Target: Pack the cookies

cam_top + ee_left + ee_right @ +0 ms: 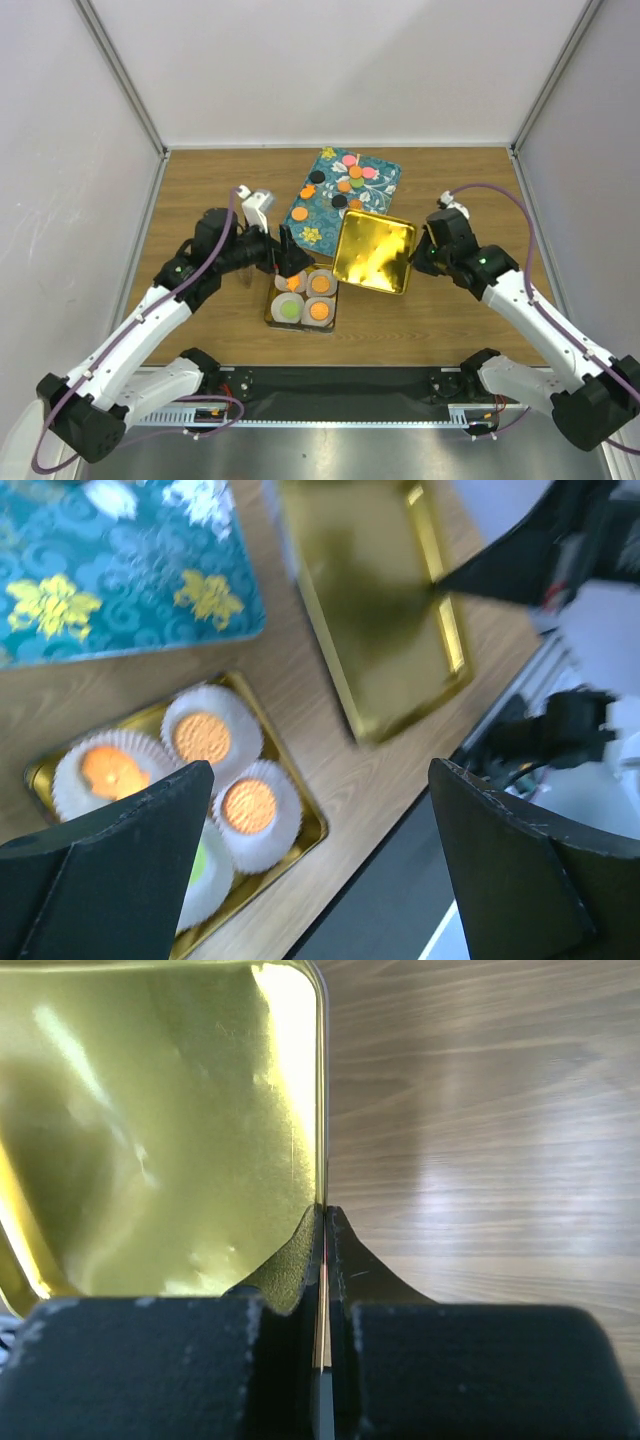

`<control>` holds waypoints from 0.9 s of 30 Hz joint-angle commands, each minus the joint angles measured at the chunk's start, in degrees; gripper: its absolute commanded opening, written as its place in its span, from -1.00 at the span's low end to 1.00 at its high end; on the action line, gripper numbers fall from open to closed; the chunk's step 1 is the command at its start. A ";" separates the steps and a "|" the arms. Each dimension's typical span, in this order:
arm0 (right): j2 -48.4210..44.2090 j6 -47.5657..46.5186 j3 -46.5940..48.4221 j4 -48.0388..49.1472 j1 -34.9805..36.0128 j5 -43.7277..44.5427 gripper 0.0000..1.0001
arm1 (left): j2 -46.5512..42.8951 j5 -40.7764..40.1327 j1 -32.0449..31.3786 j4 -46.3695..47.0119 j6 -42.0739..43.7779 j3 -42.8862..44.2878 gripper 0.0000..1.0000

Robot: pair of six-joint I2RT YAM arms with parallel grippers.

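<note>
Cookies (350,180) lie loose on the tray (385,187); four more sit in cups (245,718) in the tin (300,328) — the top and left wrist views show both groups. The right gripper (323,1222) is clenched on the lid (150,1110) rim. The left gripper (320,785) hangs spread wide above the tin, grasping nothing — its finger hides most of the green cookie.

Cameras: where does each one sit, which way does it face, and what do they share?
Top external: above and behind, looking down on the table; both arms show, left gripper and right gripper.
Left wrist: on the left arm, looking down past its open fingers at the cookies in the gold tin.
Right wrist: looking along its shut fingers, which pinch the rim of the gold lid.
Shared: the gold lid appears in all three.
</note>
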 commanded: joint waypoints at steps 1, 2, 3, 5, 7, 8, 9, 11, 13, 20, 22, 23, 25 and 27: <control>2.75 1.18 3.25 3.53 3.61 -1.54 -1.00 | 1.61 11.76 3.85 7.75 -2.61 2.69 0.90; 3.29 1.18 4.13 4.06 4.13 -2.33 -1.00 | 2.31 12.57 4.12 8.10 -2.61 3.04 0.89; 3.90 1.09 4.57 4.42 5.01 -2.43 -1.00 | 3.88 12.84 4.30 8.28 -2.53 3.22 0.89; 4.87 1.26 4.92 6.17 5.37 -4.17 -1.00 | 5.12 13.37 4.39 8.46 -2.35 3.48 0.89; 5.40 2.23 4.66 8.54 5.54 -5.59 -1.00 | 6.53 13.37 4.48 8.90 -2.44 3.48 0.88; 5.66 2.49 4.66 9.07 5.81 -6.46 -1.00 | 6.97 13.11 4.48 9.07 -2.35 3.48 0.87; 6.01 2.76 4.75 9.69 5.90 -6.82 -1.00 | 8.10 13.02 4.48 9.07 -2.35 3.48 0.87; 6.28 3.29 4.75 10.31 6.77 -6.91 -1.00 | 9.34 12.58 4.57 7.51 -1.57 4.44 0.83; 6.10 3.37 4.92 10.57 7.56 -6.56 -1.00 | 11.18 12.31 5.00 6.61 -1.03 5.59 0.81; 5.14 4.34 5.54 11.54 9.24 -6.20 -1.00 | 14.35 16.88 5.36 12.41 -6.30 5.24 0.62; 5.05 4.69 5.37 12.15 9.41 -6.64 -1.00 | 14.44 17.32 5.44 13.20 -7.35 4.98 0.54; 5.05 4.61 5.36 12.24 9.85 -6.65 -1.00 | 14.10 17.50 5.44 14.51 -8.66 4.80 0.46; 5.22 4.52 5.28 12.42 10.11 -6.38 -1.00 | 13.65 18.11 5.44 15.40 -9.64 4.97 0.35; 4.87 4.43 4.66 13.12 10.47 -6.03 -1.00 | 13.74 17.85 5.44 15.14 -10.17 5.94 0.16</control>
